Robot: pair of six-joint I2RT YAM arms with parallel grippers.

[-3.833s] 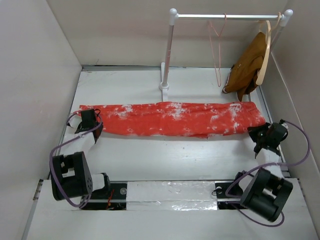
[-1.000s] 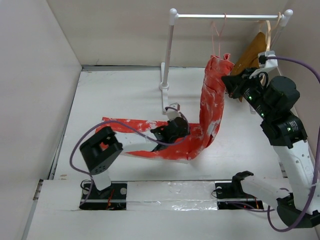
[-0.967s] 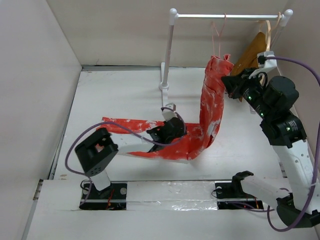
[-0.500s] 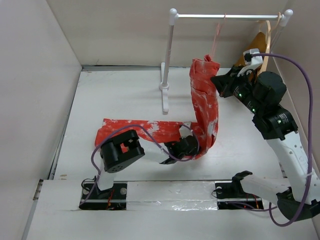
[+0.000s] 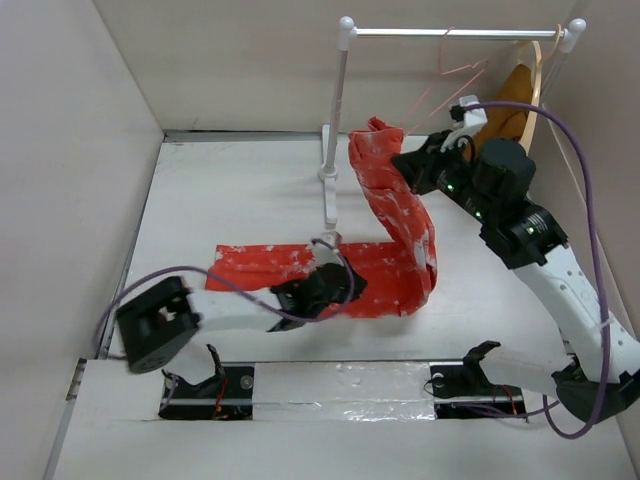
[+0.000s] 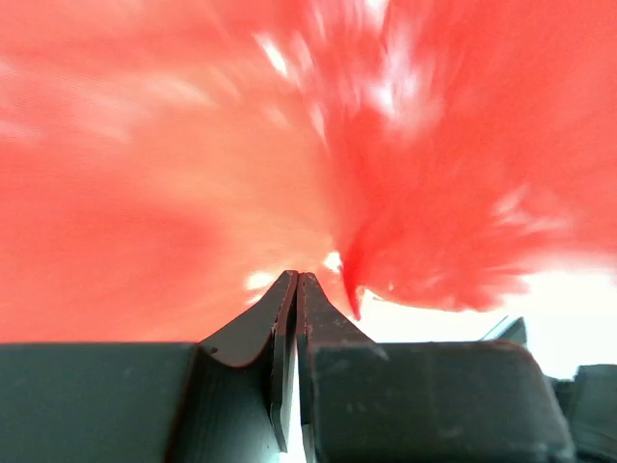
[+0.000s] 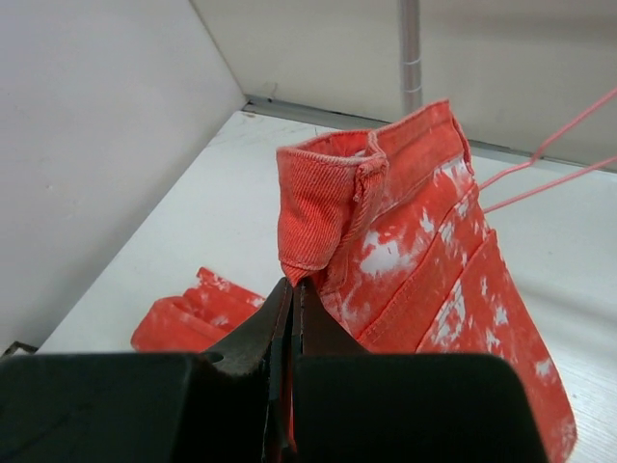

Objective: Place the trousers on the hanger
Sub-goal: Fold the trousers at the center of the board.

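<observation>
The red-orange, white-blotched trousers [image 5: 395,215] lie partly on the table, and their waist end rises in an arch to the right of the rack pole. My right gripper [image 5: 408,168] is shut on the waist hem [image 7: 333,207], holding it up just below the pink wire hanger [image 5: 462,68]. The hanger hangs tilted from the rod, and its wires show at the right of the right wrist view [image 7: 549,137]. My left gripper [image 5: 335,285] is low over the lying legs, shut but empty. Blurred red cloth [image 6: 289,145] fills the left wrist view.
The white rack has a pole [image 5: 335,110] at mid-back and a rod [image 5: 400,33] across the top. A pale wooden hanger carrying a brown garment [image 5: 510,110] hangs at the rod's right end. Walls close in on the left, back and right.
My right gripper has carried the waist end up and to the left, and the pink hanger has swung into a tilt. My left gripper has moved right over the lying legs.
</observation>
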